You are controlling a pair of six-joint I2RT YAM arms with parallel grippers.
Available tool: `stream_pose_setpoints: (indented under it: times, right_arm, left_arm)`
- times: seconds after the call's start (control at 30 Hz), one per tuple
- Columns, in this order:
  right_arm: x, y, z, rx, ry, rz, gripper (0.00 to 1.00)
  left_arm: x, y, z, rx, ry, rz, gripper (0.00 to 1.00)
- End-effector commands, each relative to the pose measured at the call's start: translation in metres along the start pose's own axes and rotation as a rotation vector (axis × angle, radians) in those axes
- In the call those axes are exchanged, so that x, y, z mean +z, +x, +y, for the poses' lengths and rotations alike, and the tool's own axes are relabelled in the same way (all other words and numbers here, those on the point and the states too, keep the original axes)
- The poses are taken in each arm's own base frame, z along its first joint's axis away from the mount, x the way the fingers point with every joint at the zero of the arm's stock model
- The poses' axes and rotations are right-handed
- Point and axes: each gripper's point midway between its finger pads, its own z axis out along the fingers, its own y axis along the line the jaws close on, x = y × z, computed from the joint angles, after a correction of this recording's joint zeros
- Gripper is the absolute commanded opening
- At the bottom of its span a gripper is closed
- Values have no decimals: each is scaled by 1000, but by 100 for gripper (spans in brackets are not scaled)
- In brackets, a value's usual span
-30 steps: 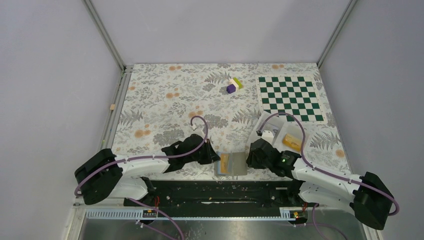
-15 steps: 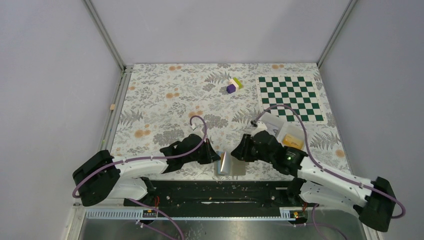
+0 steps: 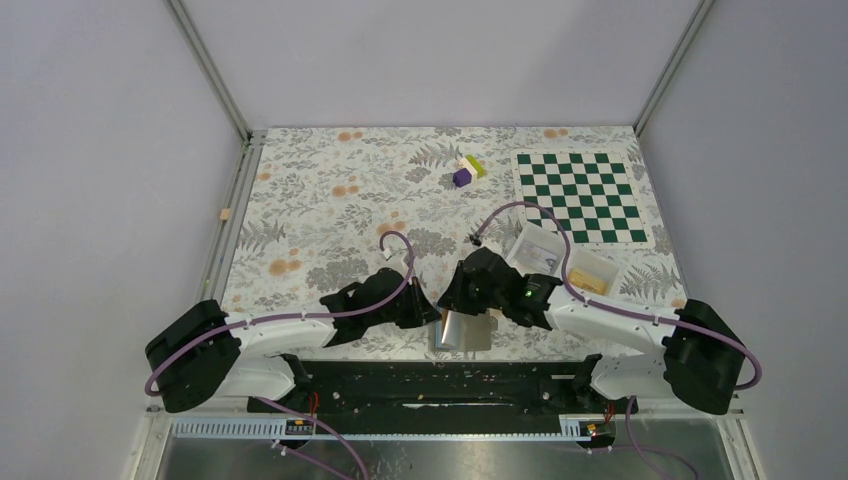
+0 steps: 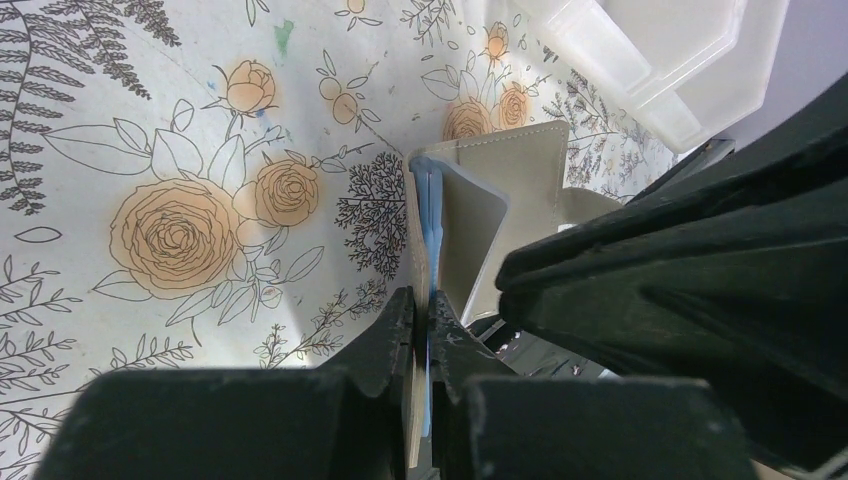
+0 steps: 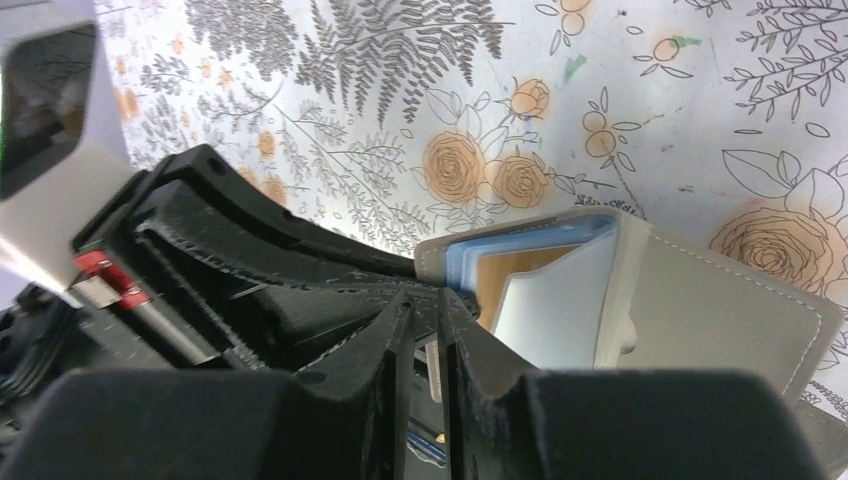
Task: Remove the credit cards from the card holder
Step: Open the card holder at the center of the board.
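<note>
The card holder (image 3: pixel 465 330) lies at the table's near edge, grey outside, light blue inside, half folded with its left panel raised. My left gripper (image 3: pixel 432 313) is shut on the holder's left panel edge; in the left wrist view the jaws (image 4: pixel 421 305) pinch the grey and blue layers of the holder (image 4: pixel 475 215). My right gripper (image 3: pixel 452 303) hovers over the holder's left side. In the right wrist view its jaws (image 5: pixel 427 300) stand almost together with nothing seen between them, just short of the holder (image 5: pixel 700 290). A tan card face (image 5: pixel 508 274) shows inside the pocket.
A clear-white divided tray (image 3: pixel 556 258) holding a tan item (image 3: pixel 590 282) stands right of the holder and shows in the left wrist view (image 4: pixel 650 60). A green checkerboard (image 3: pixel 582 196) lies at the back right. Purple and yellow blocks (image 3: pixel 467 170) sit at the back.
My right gripper has moved left from the holder's right edge to above its left side. The holder went from lying flat open to half folded. The left gripper has not moved.
</note>
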Motion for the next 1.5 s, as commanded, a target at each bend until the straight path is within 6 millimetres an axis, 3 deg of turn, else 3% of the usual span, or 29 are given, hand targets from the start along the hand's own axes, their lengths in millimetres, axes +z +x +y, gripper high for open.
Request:
stream_pose_setpoints:
  times: [0.0,0.2,0.63,0.87,1.17,1.47]
  right_arm:
    - [4,-7,8,7,28,-30,21]
    - [11,5,-13,-25,119,22,20]
    - [-5,15,-65,-122,240,12,21]
    - [-4,30,-66,-252,-5,-7,27]
    - [-4,39,-49,-215,-309,28,36]
    - [-5,44,-54,-184,-376,47,38]
  left_arm:
    - [-3,-15,-19,0,55,-48,0]
    - [-4,-17,-20,2,55,-51,0]
    - [-4,-17,-19,8,58,-52,0]
    - [-6,-15,-18,7,94,-41,0]
    - [-11,-5,-35,-33,250,-5,0]
    - [-18,0,-26,-53,286,-7,0]
